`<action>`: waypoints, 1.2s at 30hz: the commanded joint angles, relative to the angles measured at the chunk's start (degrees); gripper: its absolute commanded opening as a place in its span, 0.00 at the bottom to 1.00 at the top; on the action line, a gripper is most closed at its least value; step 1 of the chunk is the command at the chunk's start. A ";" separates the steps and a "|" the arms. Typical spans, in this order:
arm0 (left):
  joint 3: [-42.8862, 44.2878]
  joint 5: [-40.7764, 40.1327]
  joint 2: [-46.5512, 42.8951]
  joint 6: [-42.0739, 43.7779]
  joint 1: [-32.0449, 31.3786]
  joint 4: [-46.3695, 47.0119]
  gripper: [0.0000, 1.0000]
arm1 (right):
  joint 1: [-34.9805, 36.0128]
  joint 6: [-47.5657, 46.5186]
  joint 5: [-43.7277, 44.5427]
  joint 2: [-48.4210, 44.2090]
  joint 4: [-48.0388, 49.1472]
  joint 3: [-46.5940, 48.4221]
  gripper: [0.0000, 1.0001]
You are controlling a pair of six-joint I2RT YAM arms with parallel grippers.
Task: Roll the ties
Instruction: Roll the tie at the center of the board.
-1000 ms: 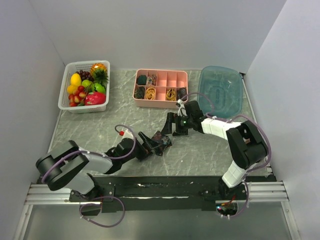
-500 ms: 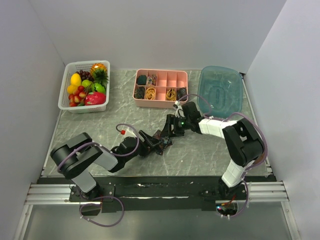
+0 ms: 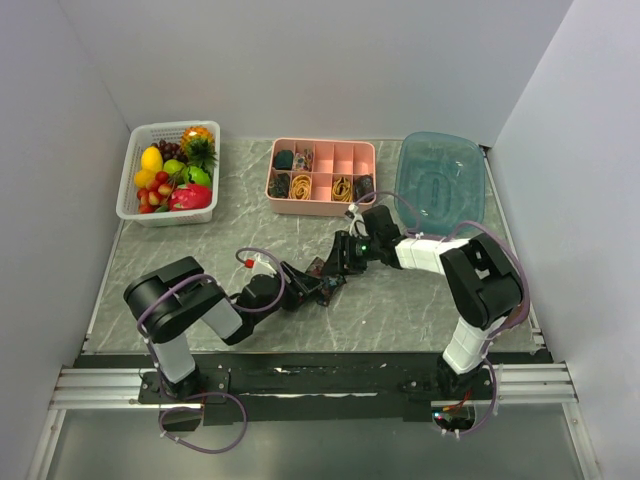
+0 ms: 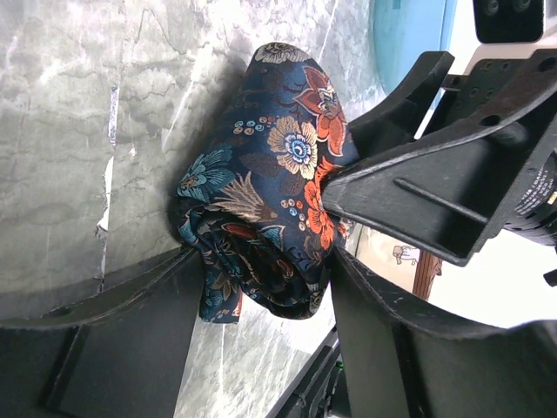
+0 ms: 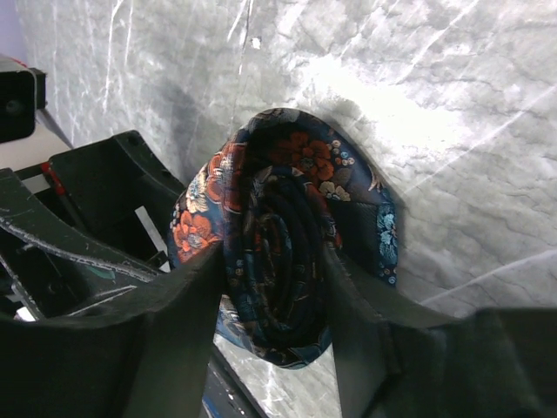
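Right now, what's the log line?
left pincer: gripping rolled tie | right pincer: gripping same tie | tie: coiled

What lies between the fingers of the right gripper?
The rolled tie, with both fingers of the right gripper against its sides. The right wrist view shows this.

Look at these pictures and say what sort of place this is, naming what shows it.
Probably a robot test cell: plain white walls box in a marble-patterned table, two arms are bolted to a metal rail, and props sit ready, a fruit basket and a pink compartment tray.
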 commanded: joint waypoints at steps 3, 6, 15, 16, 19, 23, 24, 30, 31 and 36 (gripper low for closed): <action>0.47 -5.74 0.51 2.74 0.42 -6.48 0.69 | 0.62 0.56 -1.93 3.28 2.24 -1.31 0.48; 2.32 -6.62 -0.20 3.80 0.33 -9.90 0.70 | 0.79 0.91 -2.46 4.51 2.77 -1.22 0.45; 3.47 -8.65 1.20 3.36 0.33 -10.27 0.67 | 0.88 0.56 -2.12 5.83 1.54 -1.04 0.39; 3.29 -9.00 1.20 3.45 0.33 -9.92 0.66 | 0.88 0.56 -1.33 5.66 1.45 -1.22 0.39; 3.64 -9.35 0.68 3.80 0.33 -11.49 0.66 | 0.53 1.08 -1.41 5.92 1.80 -1.13 0.40; 3.55 -9.26 -1.25 4.77 0.33 -12.46 0.68 | 0.53 1.26 -1.06 5.92 1.11 1.50 0.45; 3.46 -9.35 -1.78 5.38 0.33 -13.07 0.69 | 0.44 1.09 -0.88 5.58 0.66 1.94 0.46; 4.08 -10.58 -6.53 6.09 0.33 -22.11 0.77 | -0.17 -0.84 3.50 1.18 -4.33 4.93 0.64; 4.08 -10.58 -6.97 6.17 0.33 -22.65 0.77 | -0.26 -1.37 3.77 0.48 -5.05 5.28 0.67; 4.78 -10.40 -9.87 7.93 0.42 -27.48 0.81 | -0.88 -2.25 4.83 -1.80 -6.90 6.34 0.77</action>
